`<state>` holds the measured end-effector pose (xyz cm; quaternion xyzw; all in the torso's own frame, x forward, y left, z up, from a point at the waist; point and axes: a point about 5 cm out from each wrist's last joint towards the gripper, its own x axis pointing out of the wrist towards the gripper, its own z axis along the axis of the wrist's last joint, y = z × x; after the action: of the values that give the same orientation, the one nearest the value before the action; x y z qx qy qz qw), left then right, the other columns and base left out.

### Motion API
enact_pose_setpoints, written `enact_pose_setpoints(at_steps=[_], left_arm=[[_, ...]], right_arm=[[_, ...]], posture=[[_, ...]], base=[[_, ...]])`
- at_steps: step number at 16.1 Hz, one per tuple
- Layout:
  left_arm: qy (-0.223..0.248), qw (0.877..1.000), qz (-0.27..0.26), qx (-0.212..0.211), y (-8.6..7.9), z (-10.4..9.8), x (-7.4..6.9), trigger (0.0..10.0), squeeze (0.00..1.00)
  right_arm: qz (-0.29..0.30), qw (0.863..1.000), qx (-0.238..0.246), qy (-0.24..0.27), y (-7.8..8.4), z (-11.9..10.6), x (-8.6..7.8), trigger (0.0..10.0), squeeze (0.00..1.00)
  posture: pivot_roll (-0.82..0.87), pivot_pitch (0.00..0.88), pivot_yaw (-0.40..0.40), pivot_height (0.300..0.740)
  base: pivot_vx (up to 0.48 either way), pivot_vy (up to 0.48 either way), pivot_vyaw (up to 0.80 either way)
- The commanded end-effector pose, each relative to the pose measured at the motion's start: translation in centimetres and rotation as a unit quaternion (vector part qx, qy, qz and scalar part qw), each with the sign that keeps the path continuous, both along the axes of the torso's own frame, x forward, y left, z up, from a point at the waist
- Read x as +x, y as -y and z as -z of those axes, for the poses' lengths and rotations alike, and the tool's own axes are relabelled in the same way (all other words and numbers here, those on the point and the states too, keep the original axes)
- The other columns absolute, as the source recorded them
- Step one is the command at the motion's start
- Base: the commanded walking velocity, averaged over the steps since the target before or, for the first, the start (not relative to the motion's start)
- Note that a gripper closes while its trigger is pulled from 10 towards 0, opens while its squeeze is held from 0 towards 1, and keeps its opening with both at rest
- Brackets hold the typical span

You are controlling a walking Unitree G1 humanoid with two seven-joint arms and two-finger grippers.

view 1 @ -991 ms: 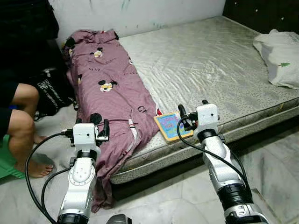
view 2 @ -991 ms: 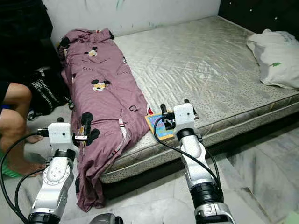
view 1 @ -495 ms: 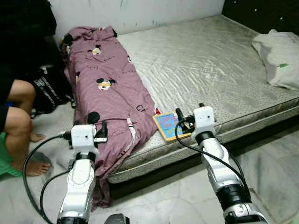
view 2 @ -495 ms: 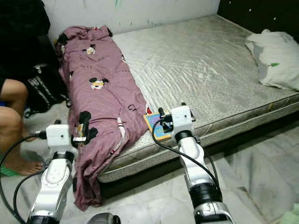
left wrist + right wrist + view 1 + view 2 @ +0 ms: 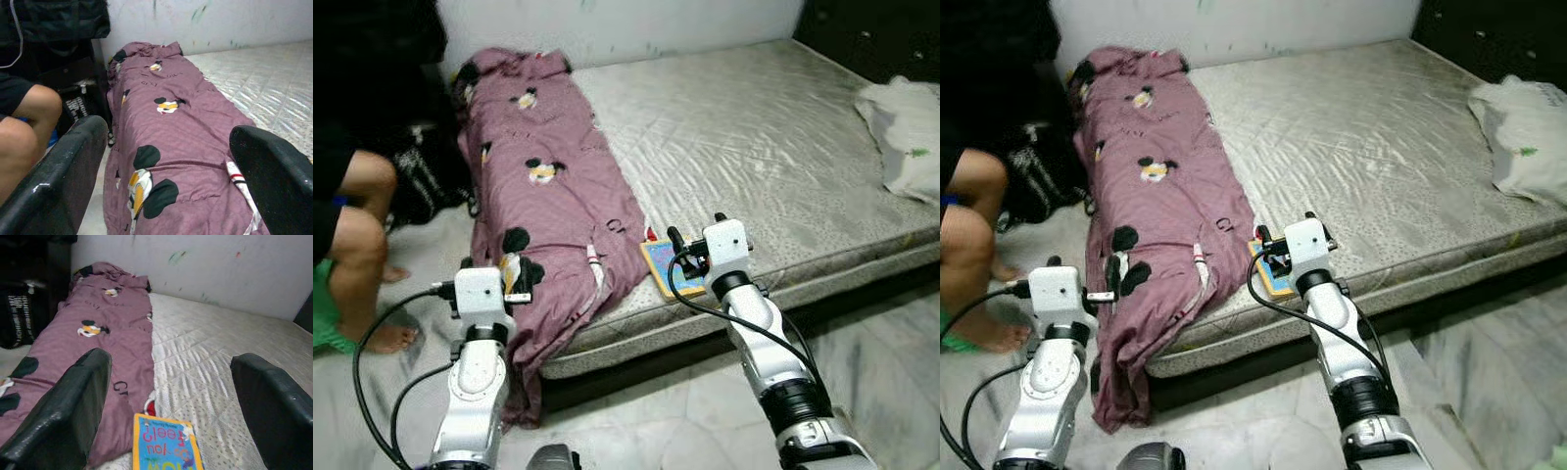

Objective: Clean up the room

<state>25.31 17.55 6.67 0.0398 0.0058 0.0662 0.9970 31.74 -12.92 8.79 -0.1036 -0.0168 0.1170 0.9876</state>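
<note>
A purple blanket [image 5: 548,186] with cartoon mouse prints lies along the left side of the bare mattress [image 5: 754,137] and hangs over its front edge. A colourful children's book [image 5: 659,264] lies flat near that front edge, beside the blanket. My right gripper [image 5: 695,231] hovers just above and behind the book, open, with the book [image 5: 166,440] low between its fingers [image 5: 83,387]. My left gripper [image 5: 499,268] is open at the hanging part of the blanket [image 5: 176,147] and holds nothing.
A person sits at the left, a bare leg [image 5: 357,245] and foot on the floor. A black bag [image 5: 421,176] stands by the wall behind them. A white pillow [image 5: 906,137] rests on the mattress's right end. Pale tiled floor [image 5: 881,343] runs along the bed front.
The camera has shifted a little, so the whole scene sits slightly differently. Both grippers remain open, the right one still over the book, the left one still by the blanket.
</note>
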Motion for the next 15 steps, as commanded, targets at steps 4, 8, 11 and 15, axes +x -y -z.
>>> enact_pose_setpoints(at_steps=[4, 8, 11, 15], left_arm=[[0.009, 1.0, 0.014, 0.0, 0.39, -0.37, 0.18, 10.0, 0.0], [0.01, 1.0, 0.018, -0.001, 0.37, -0.44, 0.18, 10.0, 0.0], [0.009, 1.0, 0.019, -0.001, 0.36, -0.41, 0.17, 10.0, 0.0], [0.01, 1.0, 0.019, -0.007, 0.69, -0.44, 0.34, 10.0, 0.0]], right_arm=[[0.008, 1.0, 0.0, 0.003, 0.49, -0.06, 0.08, 10.0, 0.0], [0.007, 1.0, 0.002, 0.003, 0.31, 0.05, -0.03, 10.0, 0.0], [0.007, 1.0, 0.001, 0.003, 0.32, 0.05, 0.0, 10.0, 0.0], [0.009, 1.0, 0.0, 0.004, 0.45, 0.06, 0.02, 10.0, 0.0]], posture=[[0.05, 0.0, 0.016, 0.74], [0.05, 0.0, 0.02, 0.74], [0.05, 0.0, 0.02, 0.74], [0.05, 0.0, 0.022, 0.74]], base=[[0.201, 0.0, 0.0], [0.291, 0.0, 0.0], [0.292, 0.0, 0.0], [0.219, 0.0, 0.0]])
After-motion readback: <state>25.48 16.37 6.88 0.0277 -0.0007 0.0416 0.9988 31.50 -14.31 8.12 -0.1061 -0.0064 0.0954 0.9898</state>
